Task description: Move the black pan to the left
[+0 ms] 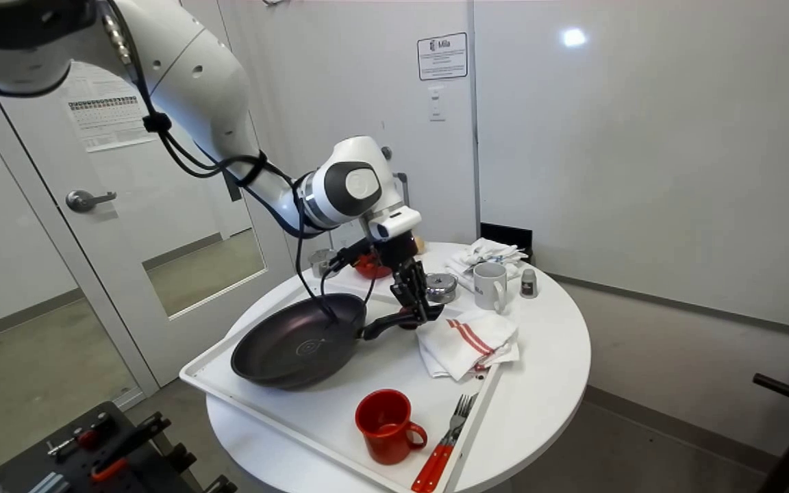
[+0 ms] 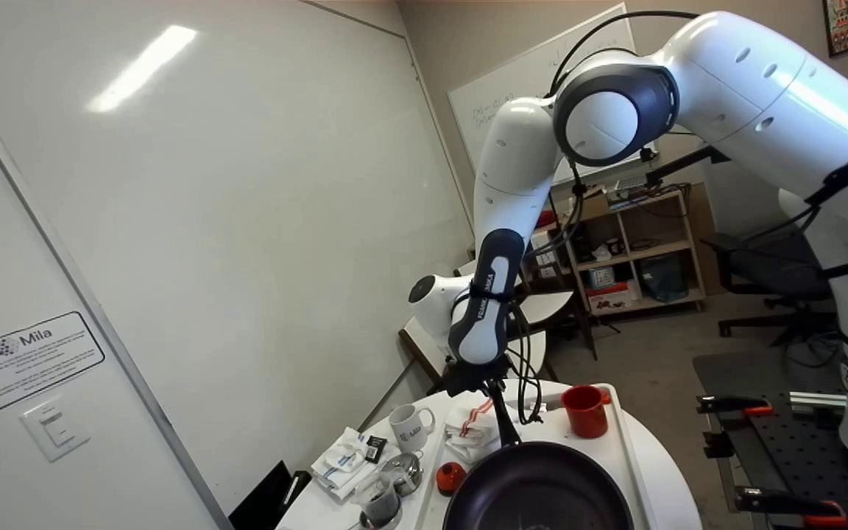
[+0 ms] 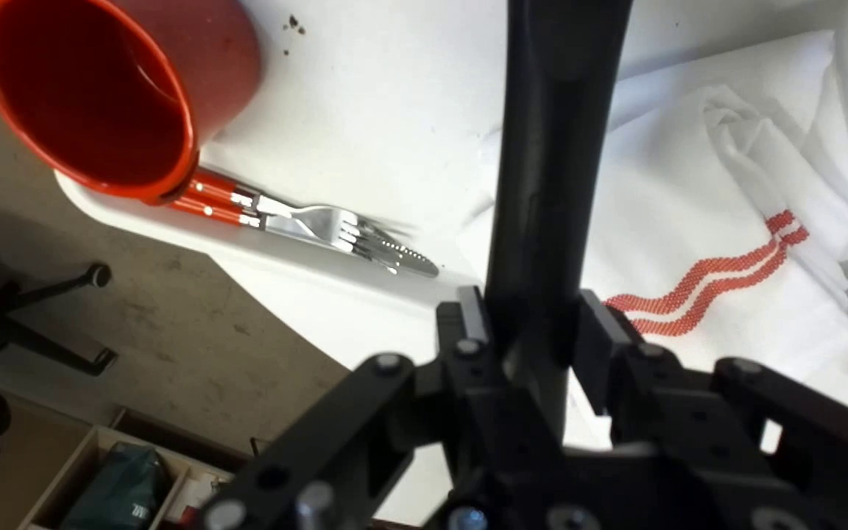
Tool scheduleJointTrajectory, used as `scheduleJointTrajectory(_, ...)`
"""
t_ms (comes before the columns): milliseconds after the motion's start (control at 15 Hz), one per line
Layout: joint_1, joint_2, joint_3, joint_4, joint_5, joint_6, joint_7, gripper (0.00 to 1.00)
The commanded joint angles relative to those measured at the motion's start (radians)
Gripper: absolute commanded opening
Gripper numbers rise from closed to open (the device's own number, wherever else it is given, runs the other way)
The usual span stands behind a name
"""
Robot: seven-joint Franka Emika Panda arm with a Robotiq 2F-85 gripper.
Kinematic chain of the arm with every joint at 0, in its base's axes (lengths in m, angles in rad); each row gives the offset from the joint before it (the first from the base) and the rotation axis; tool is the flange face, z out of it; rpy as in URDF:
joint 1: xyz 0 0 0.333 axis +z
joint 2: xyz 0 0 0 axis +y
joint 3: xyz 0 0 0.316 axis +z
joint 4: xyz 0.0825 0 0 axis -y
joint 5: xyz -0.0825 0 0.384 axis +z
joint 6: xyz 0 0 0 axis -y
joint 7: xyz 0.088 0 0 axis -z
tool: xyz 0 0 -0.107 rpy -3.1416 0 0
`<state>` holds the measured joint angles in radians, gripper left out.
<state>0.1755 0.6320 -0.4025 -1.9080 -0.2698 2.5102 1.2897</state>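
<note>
Over the white tray lies the black pan, whether touching I cannot tell; the claw clasps its handle, so lift it level before easing left. Near the handle, the striped cloth may snag; the red mug stands apart from the pan, a small red object nearer

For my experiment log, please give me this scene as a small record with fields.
Main thing: large round black frying pan
Grip: black claw closed on the pan's black handle
Support: white rimmed tray on round white table
Also on tray: glossy red mug, metal fork and metal knife with red handles
Near handle: folded white cloth with red stripes
Unclear: whether the pan's underside touches the tray
</note>
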Motion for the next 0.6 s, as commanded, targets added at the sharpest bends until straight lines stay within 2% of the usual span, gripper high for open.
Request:
scheduleJointTrajectory(0, 0.015, -0.039, -0.021, -0.017, -0.107, 0.001, 0.003, 0.08)
scheduleJointTrajectory(533, -0.015, -0.03, 0.02, -0.009, -0.12, 0.023, -0.033, 0.08)
